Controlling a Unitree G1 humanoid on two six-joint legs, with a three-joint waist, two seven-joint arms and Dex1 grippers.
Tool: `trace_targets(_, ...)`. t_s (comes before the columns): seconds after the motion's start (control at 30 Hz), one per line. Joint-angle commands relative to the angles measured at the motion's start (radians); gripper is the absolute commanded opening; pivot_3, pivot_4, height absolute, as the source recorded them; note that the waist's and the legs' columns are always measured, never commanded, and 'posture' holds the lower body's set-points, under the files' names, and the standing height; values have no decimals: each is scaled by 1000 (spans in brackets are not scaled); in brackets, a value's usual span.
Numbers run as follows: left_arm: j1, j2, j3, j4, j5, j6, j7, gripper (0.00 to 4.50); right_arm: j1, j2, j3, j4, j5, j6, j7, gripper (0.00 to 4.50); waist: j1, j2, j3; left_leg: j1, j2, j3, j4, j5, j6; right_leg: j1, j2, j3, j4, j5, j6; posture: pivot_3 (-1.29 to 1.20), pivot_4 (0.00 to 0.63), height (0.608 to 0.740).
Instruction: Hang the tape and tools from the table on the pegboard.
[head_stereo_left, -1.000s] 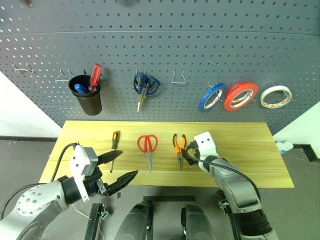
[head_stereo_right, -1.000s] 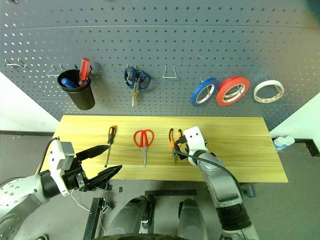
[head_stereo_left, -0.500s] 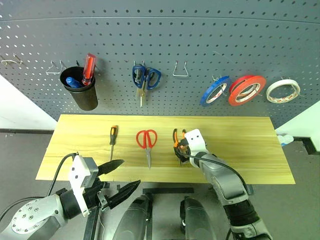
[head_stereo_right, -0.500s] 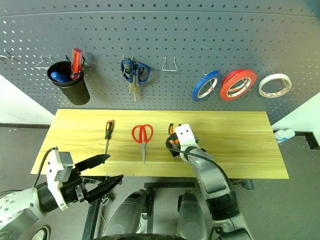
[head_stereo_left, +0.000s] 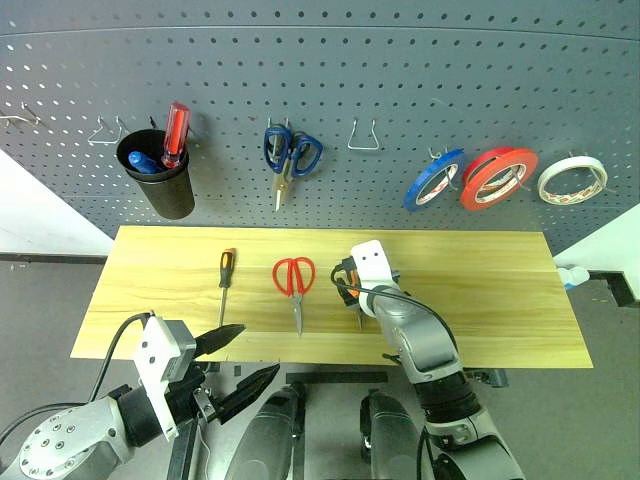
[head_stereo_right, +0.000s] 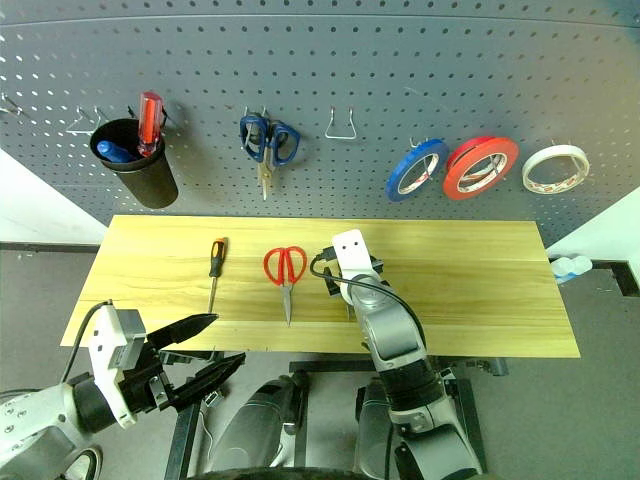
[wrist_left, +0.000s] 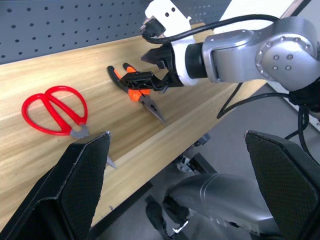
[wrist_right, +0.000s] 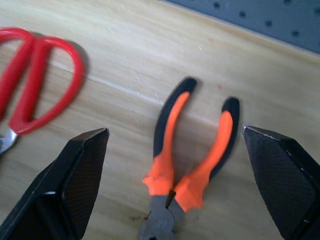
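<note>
Moved leftward over the pliers (wrist_right: 192, 155): right gripper (wrist_left: 150, 67) wide open astride them; left gripper (head_stereo_left: 235, 358) open, empty.

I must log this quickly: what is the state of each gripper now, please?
Left gripper: open, holding nothing.
Right gripper: open, fingers either side of the pliers, not closed on them.

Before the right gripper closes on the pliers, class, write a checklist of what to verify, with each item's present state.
1. Right gripper open: ok.
2. Pliers between its fingers: ok.
3. Pliers flat on the table: ok.
4. Red scissors apart from the pliers: ok.
5. Free hook on the pegboard: ok.
6. Left gripper open, away from the tools: ok.
</note>
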Motion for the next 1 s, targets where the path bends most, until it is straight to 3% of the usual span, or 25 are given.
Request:
trace_targets(0.03,7,-2,-3,-32,-2,-19,2,4500,-43,70,-49,-58,1,121,-53,4468,0,0,0,0,0,0,0,0,0,-1,0,0,0,0,0,3,330,681)
trace_targets(0.43,6,-2,-11,-40,-11,-18,13,4500,-96,159,-64,-2,25,232,-73,4468,-1,3,2,-8,0,0,-1,1,-1,-9,0,0,1,3,5,5,334,681)
trace_targets(1.0,16,-4,-18,-53,-14,-16,20,4500,-190,163,-99,132,33,177,-127,4468,-2,4,2,-8,0,0,-1,1,-1,-10,0,0,1,3,5,9,341,681)
